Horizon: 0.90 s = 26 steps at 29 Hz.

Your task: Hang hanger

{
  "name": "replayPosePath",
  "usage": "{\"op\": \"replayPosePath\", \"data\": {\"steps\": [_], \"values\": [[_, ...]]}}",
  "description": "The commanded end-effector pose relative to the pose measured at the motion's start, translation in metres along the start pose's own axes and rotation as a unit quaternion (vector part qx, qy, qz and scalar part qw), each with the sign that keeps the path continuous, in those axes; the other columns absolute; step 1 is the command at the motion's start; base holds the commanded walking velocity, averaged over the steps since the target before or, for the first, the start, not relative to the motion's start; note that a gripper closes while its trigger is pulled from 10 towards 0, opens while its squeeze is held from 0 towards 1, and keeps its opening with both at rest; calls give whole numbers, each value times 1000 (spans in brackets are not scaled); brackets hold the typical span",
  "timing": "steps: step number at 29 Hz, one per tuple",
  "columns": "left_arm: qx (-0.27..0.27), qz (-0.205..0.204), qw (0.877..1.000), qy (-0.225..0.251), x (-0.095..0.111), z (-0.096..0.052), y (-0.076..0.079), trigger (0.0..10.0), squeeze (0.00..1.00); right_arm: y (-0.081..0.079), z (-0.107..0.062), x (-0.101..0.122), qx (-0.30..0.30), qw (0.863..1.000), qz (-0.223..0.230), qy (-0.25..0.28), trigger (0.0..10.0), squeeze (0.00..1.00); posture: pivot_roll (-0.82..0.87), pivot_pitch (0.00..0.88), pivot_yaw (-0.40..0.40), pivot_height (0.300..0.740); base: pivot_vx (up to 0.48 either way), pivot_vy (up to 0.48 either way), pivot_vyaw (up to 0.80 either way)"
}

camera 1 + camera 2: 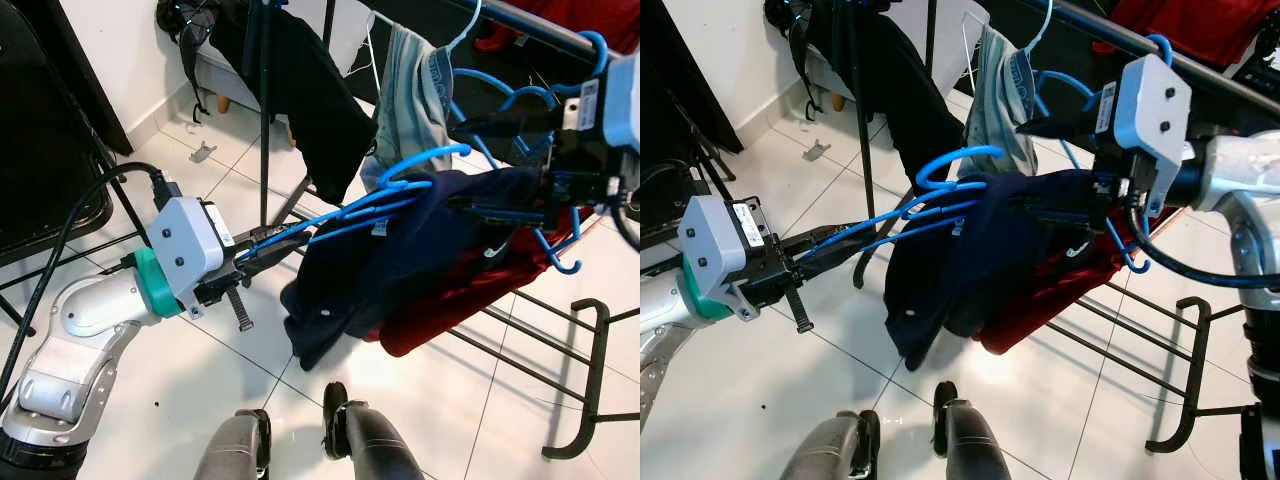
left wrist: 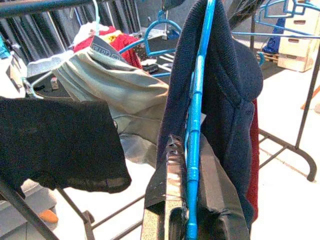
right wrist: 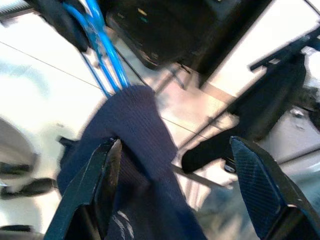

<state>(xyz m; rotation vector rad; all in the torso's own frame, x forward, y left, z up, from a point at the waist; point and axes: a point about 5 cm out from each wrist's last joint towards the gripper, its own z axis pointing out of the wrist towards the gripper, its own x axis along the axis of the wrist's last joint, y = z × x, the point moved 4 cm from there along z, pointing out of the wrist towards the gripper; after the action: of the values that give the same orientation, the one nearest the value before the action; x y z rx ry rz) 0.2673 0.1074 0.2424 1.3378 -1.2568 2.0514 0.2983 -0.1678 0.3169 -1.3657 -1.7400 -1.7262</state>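
Blue hanger (image 1: 340, 210) lies nearly level between the two arms, a navy garment (image 1: 400, 250) draped over it above a red one (image 1: 450, 295). Left gripper (image 1: 262, 247) has its black fingers (image 2: 165, 200) pinched onto one end of the hanger. Right gripper (image 3: 172, 187) has its fingers spread wide at the navy cloth, gripping nothing. Behind, a grey garment (image 2: 115, 90) on the drying rack (image 1: 560, 30) carries a label, its print too small to read.
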Motion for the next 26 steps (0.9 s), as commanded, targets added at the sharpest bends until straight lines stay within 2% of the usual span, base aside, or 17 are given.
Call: {"op": "replayPosePath", "data": {"steps": [1, 9, 10, 12, 13, 15, 18, 20, 23, 26], "values": [[-17, 7, 999, 31, 12, 2, 7, 9137, 0, -5, 5, -2, 29, 999, 10, 12, 10000, 0, -84, 164, -13, 740, 0, 0, 0], [-19, 8, 999, 35, 15, 2, 7, 8980, 0, -5, 14, -14, 44, 999, 13, 9, 9804, 0, -76, 162, -12, 740, 0, 0, 0], [-20, 9, 999, 35, 16, 2, 8, 8941, 0, -5, 19, -16, 51, 999, 14, 12, 3020, 0, -76, 162, -12, 740, 0, 0, 0], [-20, 9, 999, 35, 16, 2, 8, 8941, 0, -5, 19, -16, 51, 999, 14, 12, 3020, 0, -76, 162, -12, 740, 0, 0, 0], [-21, 9, 999, 36, 17, 1, 8, 8980, 0, -6, 23, -18, 61, 998, 18, 15, 0, 0, -63, 158, -14, 740, 0, 0, 0], [-21, 9, 999, 36, 17, 1, 8, 8980, 0, -6, 23, -18, 61, 998, 18, 15, 0, 0, -63, 158, -14, 740, 0, 0, 0], [-23, 10, 999, 36, 17, 1, 8, 8824, 0, -15, 31, -21, 103, 994, 34, 18, 0, 0, -56, 152, -14, 740, 0, 0, 0], [-23, 10, 999, 36, 17, 1, 8, 8824, 0, -15, 31, -21, 103, 994, 34, 18, 0, 0, -56, 152, -14, 740, 0, 0, 0], [-25, 10, 999, 38, 18, 1, 9, 8706, 0, -25, 37, -22, 148, 988, 47, 18, 0, 0, -54, 149, -14, 740, 0, 0, 0], [-25, 10, 999, 38, 18, 1, 9, 8706, 0, -25, 37, -22, 148, 988, 47, 18, 0, 0, -54, 149, -14, 740, 0, 0, 0]]}}
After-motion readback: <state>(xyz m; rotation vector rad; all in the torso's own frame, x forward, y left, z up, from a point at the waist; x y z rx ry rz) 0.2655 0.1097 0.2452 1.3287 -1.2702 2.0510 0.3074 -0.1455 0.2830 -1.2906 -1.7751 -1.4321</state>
